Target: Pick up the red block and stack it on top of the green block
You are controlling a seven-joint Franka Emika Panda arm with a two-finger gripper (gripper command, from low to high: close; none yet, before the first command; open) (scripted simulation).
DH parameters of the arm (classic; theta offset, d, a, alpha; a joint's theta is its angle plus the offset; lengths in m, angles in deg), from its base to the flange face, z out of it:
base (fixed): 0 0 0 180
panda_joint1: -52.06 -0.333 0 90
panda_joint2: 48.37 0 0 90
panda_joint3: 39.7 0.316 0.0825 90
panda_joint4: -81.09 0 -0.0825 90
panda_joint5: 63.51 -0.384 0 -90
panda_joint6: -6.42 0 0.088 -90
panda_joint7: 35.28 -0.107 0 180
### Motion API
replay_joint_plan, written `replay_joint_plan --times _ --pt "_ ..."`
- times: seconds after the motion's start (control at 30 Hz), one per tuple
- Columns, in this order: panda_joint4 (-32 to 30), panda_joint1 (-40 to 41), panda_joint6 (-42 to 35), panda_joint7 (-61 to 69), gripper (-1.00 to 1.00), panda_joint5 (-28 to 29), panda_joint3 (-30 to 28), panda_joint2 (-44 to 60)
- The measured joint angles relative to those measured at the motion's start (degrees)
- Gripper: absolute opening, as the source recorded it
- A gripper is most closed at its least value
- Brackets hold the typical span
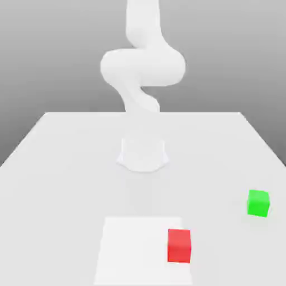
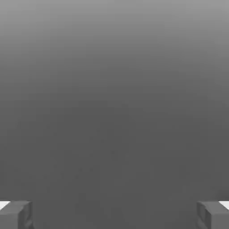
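— Where are the blocks?
— The red block [image 1: 179, 245] sits near the surface's [image 1: 61, 167] front edge; the green block [image 1: 258, 203] rests apart, near the right edge.
— Fingers [image 2: 15, 214]?
— Spread wide, gripping nothing.

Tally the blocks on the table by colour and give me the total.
Red block: 1
Green block: 1
Total: 2 blocks, standing apart on the table.
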Motion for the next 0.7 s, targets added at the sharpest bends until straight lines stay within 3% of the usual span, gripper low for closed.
replay_joint_plan --times 0.7 --pt "-16.20 -1.10 21.31 -14.07 0.00 2.59 7.75 43.93"
